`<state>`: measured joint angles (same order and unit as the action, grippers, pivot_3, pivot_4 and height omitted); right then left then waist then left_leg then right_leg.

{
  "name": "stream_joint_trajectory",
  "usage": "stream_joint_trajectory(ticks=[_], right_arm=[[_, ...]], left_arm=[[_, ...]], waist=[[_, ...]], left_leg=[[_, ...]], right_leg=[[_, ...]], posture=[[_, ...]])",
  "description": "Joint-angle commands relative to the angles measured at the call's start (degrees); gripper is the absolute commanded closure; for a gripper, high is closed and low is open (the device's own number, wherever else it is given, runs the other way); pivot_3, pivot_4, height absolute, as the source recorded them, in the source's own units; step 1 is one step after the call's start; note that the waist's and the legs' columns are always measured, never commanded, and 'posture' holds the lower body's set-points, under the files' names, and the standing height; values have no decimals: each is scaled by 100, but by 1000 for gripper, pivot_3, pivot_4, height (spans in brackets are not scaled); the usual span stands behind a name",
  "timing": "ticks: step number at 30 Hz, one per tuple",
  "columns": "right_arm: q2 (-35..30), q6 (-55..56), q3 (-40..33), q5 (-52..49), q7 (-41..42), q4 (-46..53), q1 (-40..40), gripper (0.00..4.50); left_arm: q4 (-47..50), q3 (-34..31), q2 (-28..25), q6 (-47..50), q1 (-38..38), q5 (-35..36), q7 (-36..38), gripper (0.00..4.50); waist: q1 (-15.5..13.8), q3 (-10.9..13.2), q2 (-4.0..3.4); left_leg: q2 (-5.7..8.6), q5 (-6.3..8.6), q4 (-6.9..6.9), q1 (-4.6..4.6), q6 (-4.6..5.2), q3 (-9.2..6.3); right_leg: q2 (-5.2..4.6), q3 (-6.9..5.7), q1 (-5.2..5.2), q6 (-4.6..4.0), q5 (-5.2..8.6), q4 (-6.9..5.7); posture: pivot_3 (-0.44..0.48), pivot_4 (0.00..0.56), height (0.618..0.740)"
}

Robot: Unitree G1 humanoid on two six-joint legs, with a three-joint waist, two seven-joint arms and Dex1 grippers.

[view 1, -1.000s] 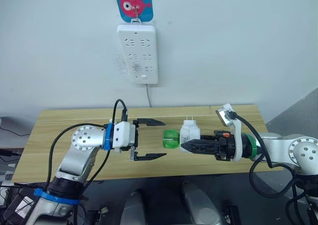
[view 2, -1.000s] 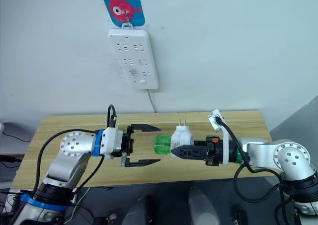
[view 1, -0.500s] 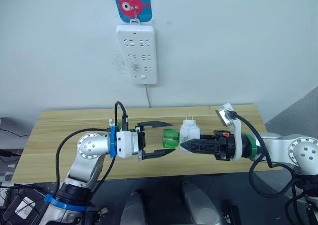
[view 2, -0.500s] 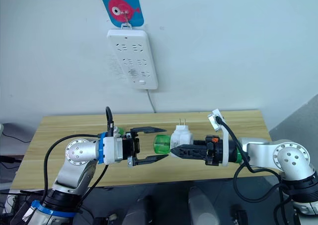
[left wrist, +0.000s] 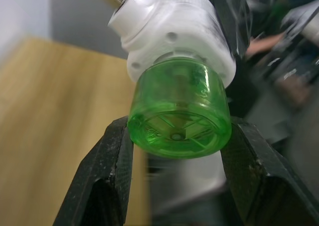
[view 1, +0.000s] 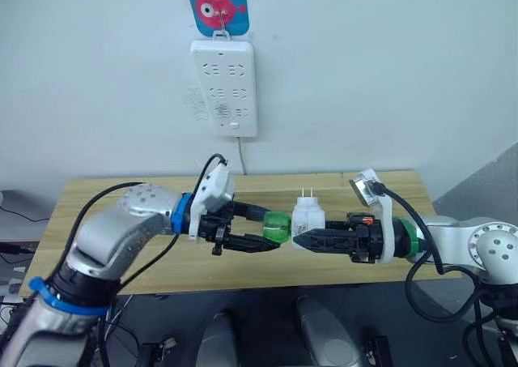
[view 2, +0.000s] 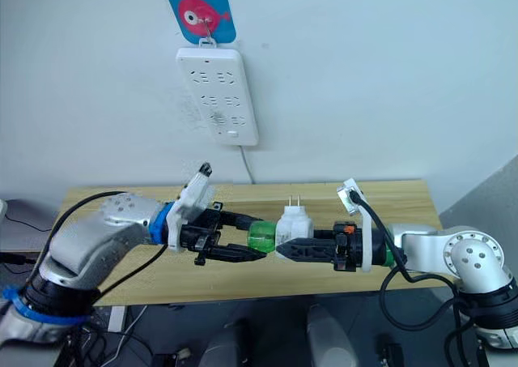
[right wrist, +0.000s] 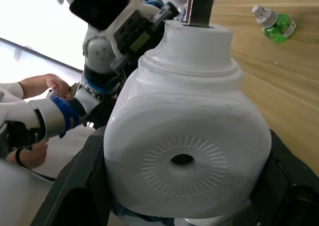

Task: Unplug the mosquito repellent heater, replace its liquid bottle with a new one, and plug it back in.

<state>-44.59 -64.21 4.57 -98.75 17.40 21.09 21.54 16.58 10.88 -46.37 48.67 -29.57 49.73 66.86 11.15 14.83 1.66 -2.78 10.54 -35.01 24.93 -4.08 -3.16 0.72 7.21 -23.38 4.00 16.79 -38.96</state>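
The robot is standing over the wooden table [view 1: 97, 221] with both arms raised in front of it, and the step in hand looks to be the bottle swap: the heater is already out of the wall and the old bottle is about to come off.

Nearest me, the right gripper [view 1: 301, 239] is pinching the mosquito repellent heater [view 1: 308, 218] by its white body, holding it above the table with its two prongs pointing up. In the right wrist view the round face with the centre hole is sitting squarely between the black fingers.

The green bottle [view 1: 277, 227] is sticking out of the heater's side toward the robot's left. The left gripper [view 1: 273, 232] is reaching in from that side, and its fingers [left wrist: 107, 171] are pressing on either flank of the bottle's green base, so it is gripping the bottle while the bottle is sitting in the heater's collar.

As I judge it, the next move is calling for a twist of the left wrist to unscrew the bottle while the right gripper is keeping the heater from turning.

Farther off, a spare green bottle [right wrist: 273, 23] is standing upright on the table. Beyond that, the white power strip [view 1: 224, 87] is hanging on the wall under a blue fish hook [view 1: 217, 4], waiting for the heater.
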Motion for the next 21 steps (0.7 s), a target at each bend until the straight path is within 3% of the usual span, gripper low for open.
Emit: stream_joint_trajectory(ticks=[1, 4, 7, 10, 15, 19, 21], right_arm=[[-97, -88, -137, 29, 168, 119, -9, 1430], [-75, -103, -176, 8, 184, 76, -8, 1430], [-48, -116, -182, -3, 180, 22, 12, 1430], [-30, -130, -182, 0, 183, -38, 43, 1430], [47, -143, -160, -25, 140, -153, 130, 1430], [135, -175, -116, 46, 143, -244, 220, 1430], [164, -195, -107, 61, 142, -275, 260, 1430]], left_arm=[[-11, -256, -70, 822, -69, 511, -47, 2294], [135, -354, -48, 567, 141, 286, -125, 2294], [318, -325, -10, -287, 454, -380, -150, 1294], [481, -290, -61, -1735, 1129, -1413, -44, 312], [178, -660, 556, -4626, 1958, -2836, -513, 306], [135, -842, 1080, -6541, 2239, -3120, -455, 306], [113, -823, 1238, -6936, 2274, -3187, -538, 306]], waist=[[1, 0, 0], [0, 1, -2], [-14, 1, -2], [-23, 1, -2], [-134, 1, -1], [-241, 2, 1], [-293, 2, 1]], left_leg=[[0, 0, 2, 0, 0, -1], [-3, 0, 5, 0, 0, -2], [-3, 0, 6, -1, 0, -2], [-2, 0, 4, -1, -1, 3], [-3, -1, 4, -2, -1, 8], [1, -1, 2, -2, -2, 19], [2, -1, 0, -2, -2, 24]], right_leg=[[0, -2, 0, 1, 0, 0], [4, -2, -4, 1, 1, -2], [3, -1, -3, 0, 1, -1], [1, 3, -3, 0, 1, 0], [-2, 7, -3, -2, 0, 0], [-8, 14, -2, -3, 0, 2], [-9, 18, -2, -3, 0, 4]], posture=[[-235, 254, 733], [-231, 255, 733], [-225, 256, 733], [-218, 257, 733], [-204, 257, 733], [-196, 256, 733], [-194, 255, 733]])
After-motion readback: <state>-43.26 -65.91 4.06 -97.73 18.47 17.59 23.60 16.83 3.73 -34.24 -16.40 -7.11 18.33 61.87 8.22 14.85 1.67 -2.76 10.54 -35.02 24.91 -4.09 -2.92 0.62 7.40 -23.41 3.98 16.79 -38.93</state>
